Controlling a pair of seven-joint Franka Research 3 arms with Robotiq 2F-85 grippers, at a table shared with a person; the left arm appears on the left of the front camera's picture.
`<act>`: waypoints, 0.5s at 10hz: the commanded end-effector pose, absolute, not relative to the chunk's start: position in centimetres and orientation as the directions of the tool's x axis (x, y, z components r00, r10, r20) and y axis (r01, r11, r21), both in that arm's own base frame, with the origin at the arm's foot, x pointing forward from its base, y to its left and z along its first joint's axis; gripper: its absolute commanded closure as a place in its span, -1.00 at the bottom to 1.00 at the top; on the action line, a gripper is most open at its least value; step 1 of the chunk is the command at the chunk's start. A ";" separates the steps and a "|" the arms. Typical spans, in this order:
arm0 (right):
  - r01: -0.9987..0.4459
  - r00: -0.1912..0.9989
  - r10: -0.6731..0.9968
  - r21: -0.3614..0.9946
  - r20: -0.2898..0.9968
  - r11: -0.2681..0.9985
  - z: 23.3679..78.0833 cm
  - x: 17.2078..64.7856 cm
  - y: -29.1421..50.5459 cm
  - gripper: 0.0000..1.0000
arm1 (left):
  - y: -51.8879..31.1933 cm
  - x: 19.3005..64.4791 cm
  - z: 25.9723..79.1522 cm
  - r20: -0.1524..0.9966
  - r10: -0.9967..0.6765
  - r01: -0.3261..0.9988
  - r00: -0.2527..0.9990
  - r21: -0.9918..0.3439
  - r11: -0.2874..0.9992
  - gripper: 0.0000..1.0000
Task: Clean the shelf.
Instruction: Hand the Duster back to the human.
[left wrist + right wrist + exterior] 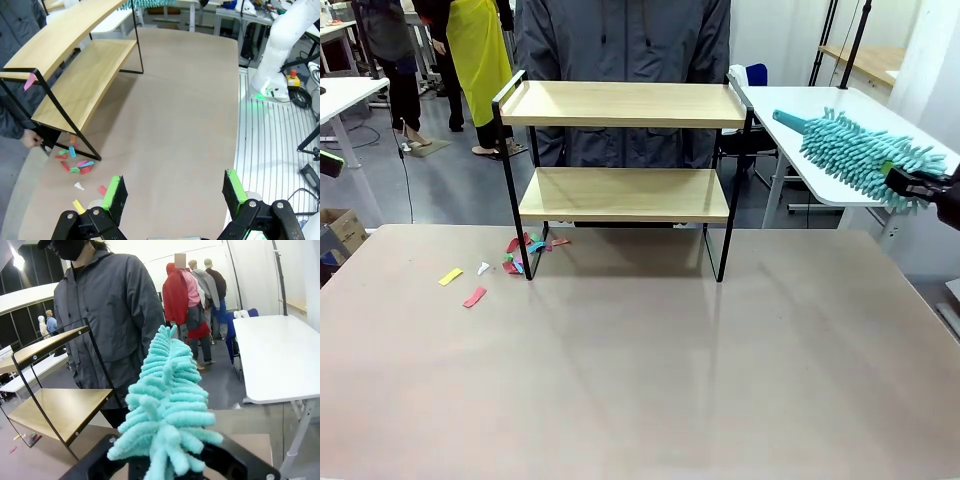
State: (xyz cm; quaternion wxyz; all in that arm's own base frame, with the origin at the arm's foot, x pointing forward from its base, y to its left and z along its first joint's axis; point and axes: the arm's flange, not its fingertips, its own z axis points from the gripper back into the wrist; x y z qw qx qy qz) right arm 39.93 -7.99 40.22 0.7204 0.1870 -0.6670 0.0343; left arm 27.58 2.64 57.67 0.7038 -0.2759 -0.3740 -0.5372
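While paper scraps (pixel 510 262) litter the table (pixel 640 370), shelf (pixel 623 150) behind, person (pixel 620 50) beyond.

Table (pixel 640 380) beige, mostly bare. Colored paper scraps (pixel 520 255) scattered on its far left: yellow scrap (pixel 450 277), red scrap (pixel 474 297), small white scrap (pixel 483 268). Person in grey jacket (pixel 620 40) stands at far side. White side table (pixel 830 130) at right.

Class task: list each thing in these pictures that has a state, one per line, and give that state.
shelf: upright on the table, both boards bare apart from one pink scrap on the top board's end.
duster: held off the table, to the shelf's right.
paper scraps: scattered on the table by the shelf's left legs.
left gripper: open, nothing held.
right gripper: shut on the duster.
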 end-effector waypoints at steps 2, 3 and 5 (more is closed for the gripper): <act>-0.295 0.110 -0.179 0.204 0.978 0.933 40.7 39.8 -7.8 0.67 | 2.6 27.7 57.8 0.833 -0.540 0.966 0.120 0.026 0.256 -1.00; -0.295 0.110 -0.179 0.204 0.978 0.933 40.7 39.8 -7.8 0.67 | 2.6 27.7 57.8 0.833 -0.540 0.966 0.120 0.026 0.256 -1.00; -0.295 0.110 -0.179 0.204 0.978 0.933 40.7 39.8 -7.8 0.67 | 2.6 27.7 57.8 0.833 -0.540 0.966 0.120 0.026 0.256 -1.00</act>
